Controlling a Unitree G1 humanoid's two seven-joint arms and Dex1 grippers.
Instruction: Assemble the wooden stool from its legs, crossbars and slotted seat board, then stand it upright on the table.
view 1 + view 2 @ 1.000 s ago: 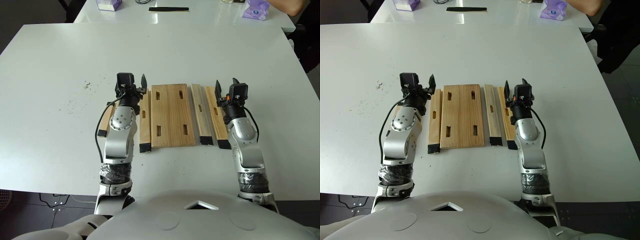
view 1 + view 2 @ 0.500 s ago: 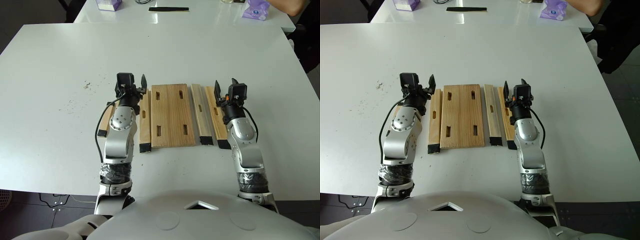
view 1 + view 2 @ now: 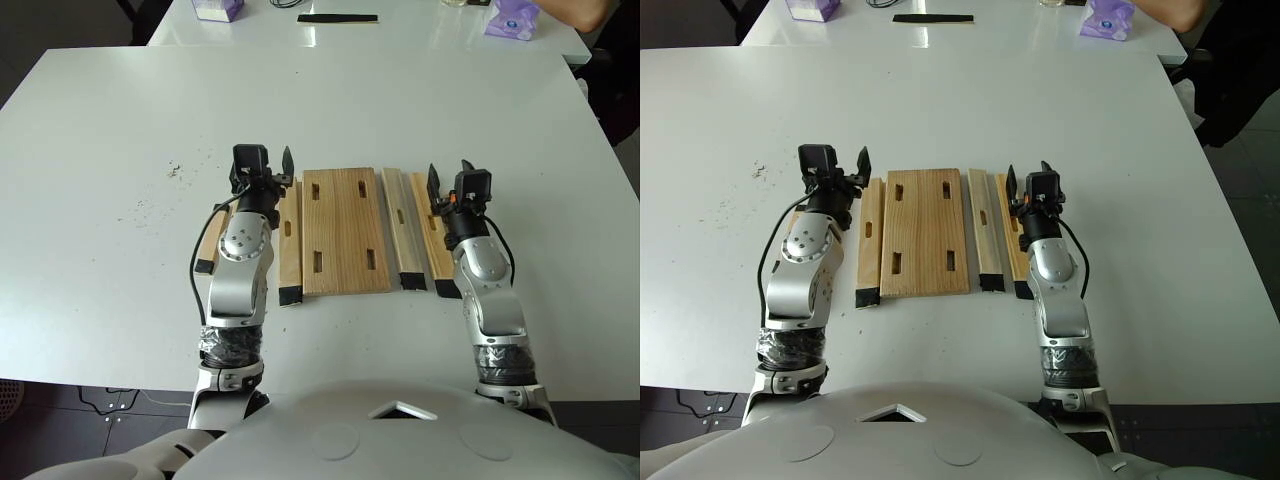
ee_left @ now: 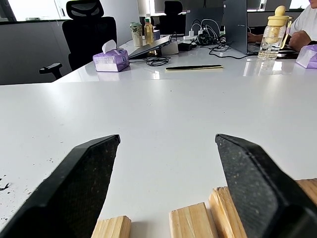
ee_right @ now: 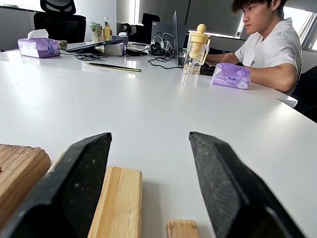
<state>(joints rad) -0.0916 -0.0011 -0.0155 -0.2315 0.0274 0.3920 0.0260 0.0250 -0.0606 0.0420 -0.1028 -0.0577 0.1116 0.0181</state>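
Over the right-hand wooden pieces [image 3: 408, 240], my right gripper [image 3: 449, 170] has edged slightly downward, fingers spread and empty. My left gripper [image 4: 167, 138] stays open above the left-hand wooden pieces [image 3: 289, 240]. Between them the seat board [image 3: 345, 230] lies flat, so assembly hasn't begun.

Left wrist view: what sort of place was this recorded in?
Probably a shared office or lab: a large white table, a black office chair behind it, and a laptop with cables on the far desk.
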